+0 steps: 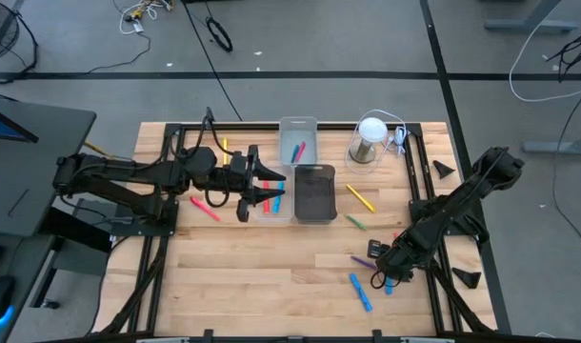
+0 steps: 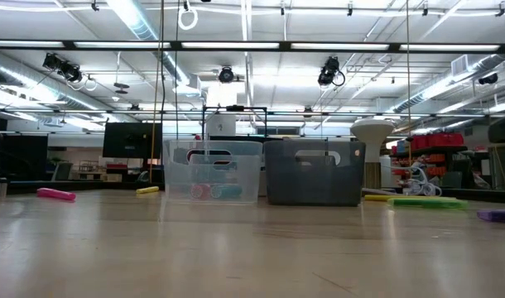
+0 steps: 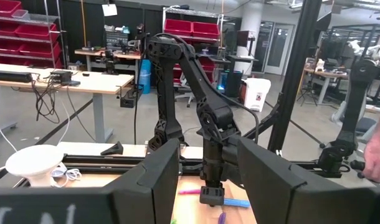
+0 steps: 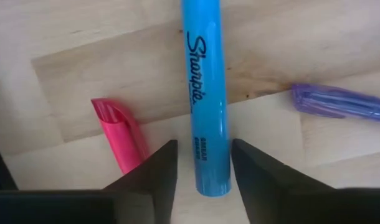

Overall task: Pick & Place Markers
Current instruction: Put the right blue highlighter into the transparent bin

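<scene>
Where the blue marker (image 4: 205, 106) lies: flat on the bare bench near the front right corner, lettered "Sharpie", one end between the right gripper's fingers.
Right gripper (image 4: 204, 143): low over the bench, jaws apart and astride that end of the blue marker; a gap shows on one side, the other finger is very close, and no grip is seen.
Close neighbours: a pink marker (image 4: 121, 140) just beside the blue one on one side, partly under a finger; a purple marker (image 4: 339, 102) near it on the other side; none of the three touches another.
Other loose markers: a second blue marker (image 1: 360, 291) near the front edge; a green marker (image 1: 355, 222) and a yellow marker (image 1: 360, 198) between the dark bin and the right edge; a pink-red marker (image 1: 207, 208) left of the clear bin.
Clear bin (image 2: 178, 178): mid-bench, side by side with the dark bin (image 2: 315, 174) on its right; several markers lie in its bottom.
Second clear bin (image 1: 297, 124): at the back edge, behind the pair, with a few markers (image 1: 298, 151) inside.
Left gripper (image 1: 255, 198): above the clear bin, fingers partly open, nothing between them.
White domed object (image 1: 371, 129): near the back edge, right of the second clear bin.
</scene>
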